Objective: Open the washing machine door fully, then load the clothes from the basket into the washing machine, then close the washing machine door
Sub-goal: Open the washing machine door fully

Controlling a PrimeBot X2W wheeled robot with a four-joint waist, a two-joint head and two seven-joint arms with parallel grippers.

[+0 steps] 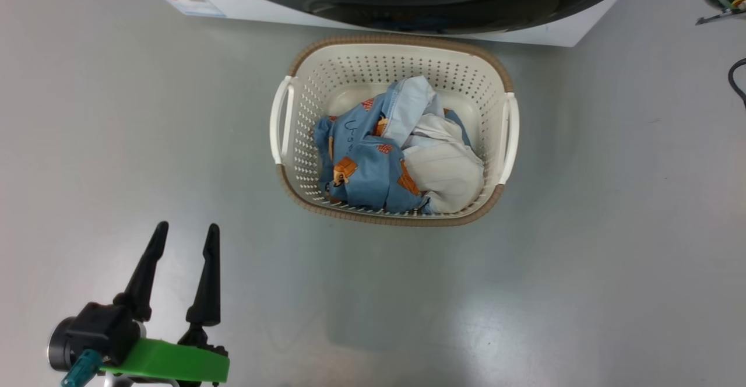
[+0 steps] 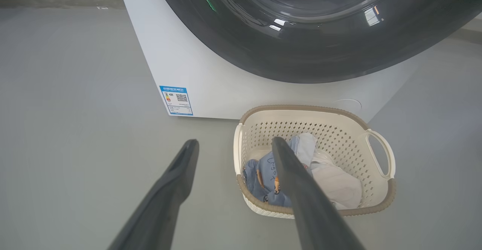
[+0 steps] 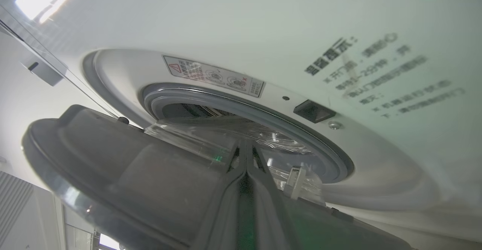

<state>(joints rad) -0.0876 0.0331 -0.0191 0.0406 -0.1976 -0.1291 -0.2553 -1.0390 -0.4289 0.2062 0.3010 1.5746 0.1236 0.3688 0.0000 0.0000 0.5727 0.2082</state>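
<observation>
on the floor before the machine [image 2: 196, 69], the basket [image 1: 396, 40] holds 2 clothes [image 1: 373, 165], likely soft and light; pinch a raised fold. left tool [image 1: 187, 225] open nearby; right tool [image 3: 245, 144] closed at the ajar door [image 3: 113, 159].

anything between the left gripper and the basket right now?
Nothing: in the head view the stretch of grey floor between the open left gripper and the basket is bare.
</observation>
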